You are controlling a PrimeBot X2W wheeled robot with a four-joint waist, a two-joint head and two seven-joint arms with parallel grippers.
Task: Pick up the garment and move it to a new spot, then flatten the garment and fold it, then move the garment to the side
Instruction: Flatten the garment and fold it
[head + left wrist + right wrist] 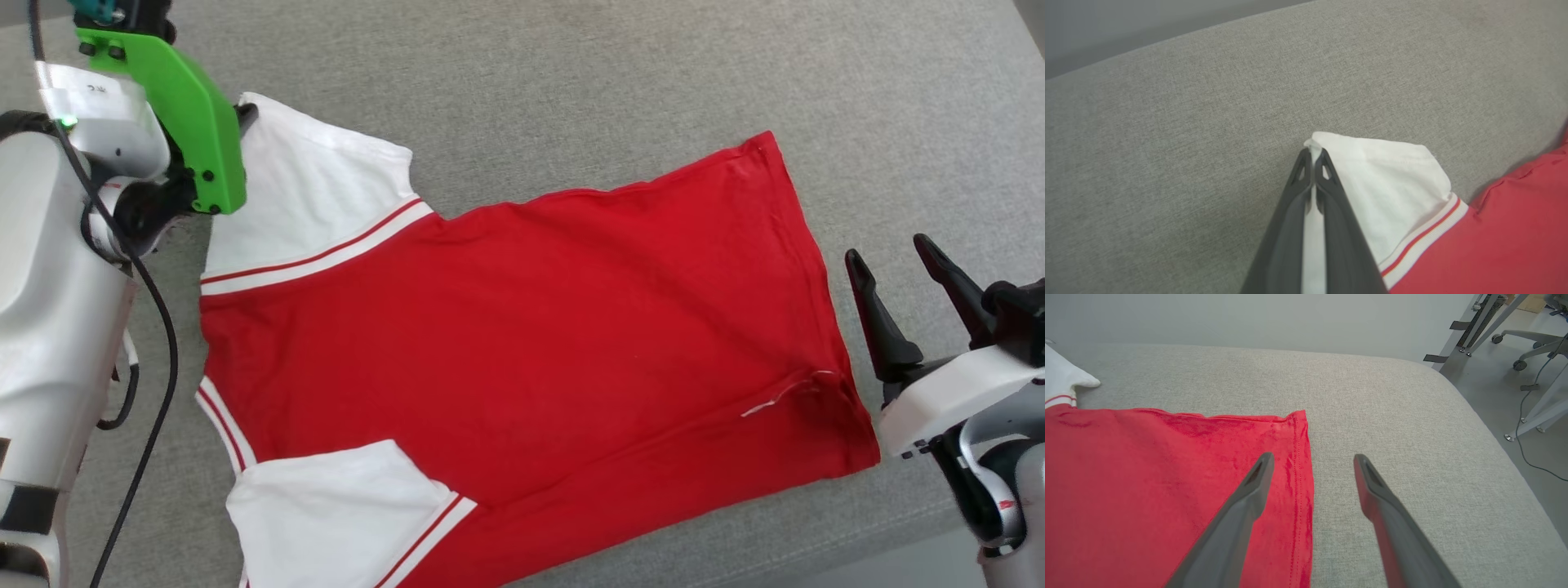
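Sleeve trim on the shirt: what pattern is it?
The shirt has white sleeve trim with a thin red stripe, clearest in the head view.

Grey woven cushion surface (571,82); beyond its rounded edge, a chair base (1527,335), metal legs (1539,418), floor cable (1529,459).

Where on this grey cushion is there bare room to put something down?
The widest bare stretch of grey cushion lies beyond the far edge of the garment. A narrower strip runs along its hem, though the open right gripper hovers there. It is crowded at the far white sleeve, which the left gripper pinches.
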